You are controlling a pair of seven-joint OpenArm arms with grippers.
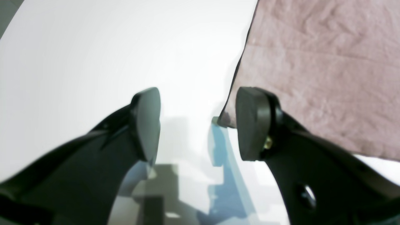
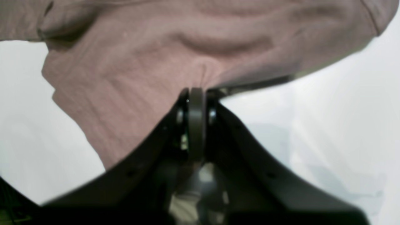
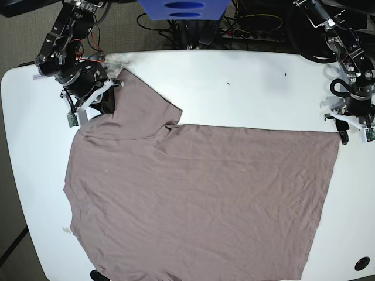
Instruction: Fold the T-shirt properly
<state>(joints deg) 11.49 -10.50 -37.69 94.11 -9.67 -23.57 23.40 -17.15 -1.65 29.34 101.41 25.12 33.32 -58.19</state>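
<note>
- Right tool (image 2: 196,103): jaws together, clamped on a pinch of T-shirt (image 3: 199,199) fabric at the sleeve; cloth puckers into the pads in the right wrist view.
- Left tool (image 1: 198,123): jaws apart, nothing between them. One pad (image 1: 250,123) sits just beside the garment's hem corner; the other is over bare desk (image 3: 252,82).
- T-shirt lies spread flat across most of the white desk, sleeve end toward the right tool, hem end toward the left tool. In the base view the far sleeve lies spread outward, and the near edge runs out of view.
- Judgement: step in hand looks like securing both far corners before lifting for a fold.
- To do it well: the left tool should likely straddle the hem corner and take both layers before closing; otherwise the edge may slip.
- The right grip looks shallow; a slow, level lift by both arms would limit slipping and skew.
</note>
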